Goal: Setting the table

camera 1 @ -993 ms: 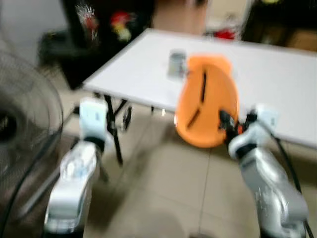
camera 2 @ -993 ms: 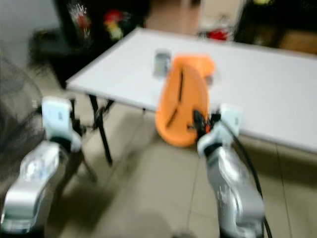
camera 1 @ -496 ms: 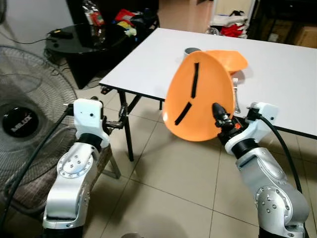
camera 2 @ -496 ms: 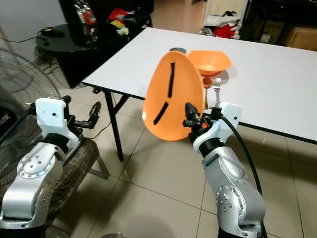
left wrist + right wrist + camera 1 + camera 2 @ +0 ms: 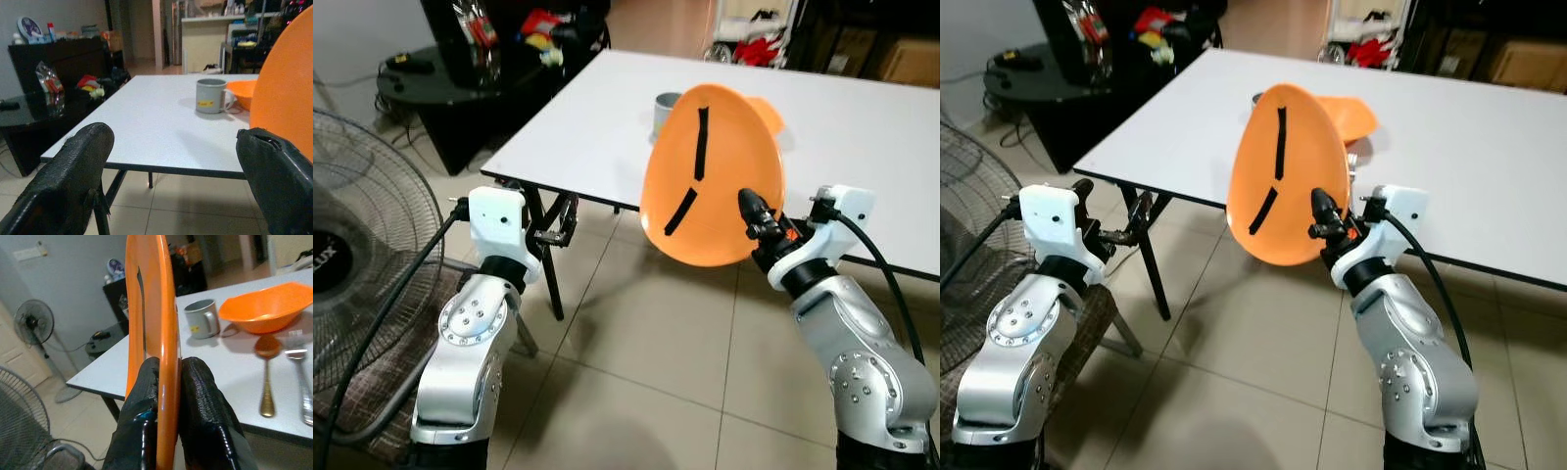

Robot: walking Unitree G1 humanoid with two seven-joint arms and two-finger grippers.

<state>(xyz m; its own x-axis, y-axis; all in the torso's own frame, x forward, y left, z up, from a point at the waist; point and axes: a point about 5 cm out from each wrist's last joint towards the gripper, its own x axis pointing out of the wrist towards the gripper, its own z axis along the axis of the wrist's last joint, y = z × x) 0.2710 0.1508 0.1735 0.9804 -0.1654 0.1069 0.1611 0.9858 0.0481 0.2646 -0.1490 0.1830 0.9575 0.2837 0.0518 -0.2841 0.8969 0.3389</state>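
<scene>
My right gripper (image 5: 751, 211) is shut on the lower edge of an orange plate (image 5: 710, 176) with two black strips, held upright and tilted before the white table's (image 5: 607, 137) near edge. In the right wrist view the fingers (image 5: 144, 396) pinch the plate's rim (image 5: 166, 333) edge-on. On the table lie an orange bowl (image 5: 266, 308), a grey mug (image 5: 200, 318), a spoon (image 5: 266, 377) and a fork (image 5: 301, 377). My left gripper (image 5: 176, 186) is open, held low in front of the table's left part with nothing between its fingers.
A standing fan (image 5: 357, 255) is at my left. A black side table (image 5: 440, 88) with clutter stands beyond the white table's left corner. Folding table legs (image 5: 548, 264) reach the tiled floor (image 5: 636, 352) under the near edge.
The view has steadied and shifted as I came closer to the table. The plate stays in my right gripper, now slightly higher against the table edge.
</scene>
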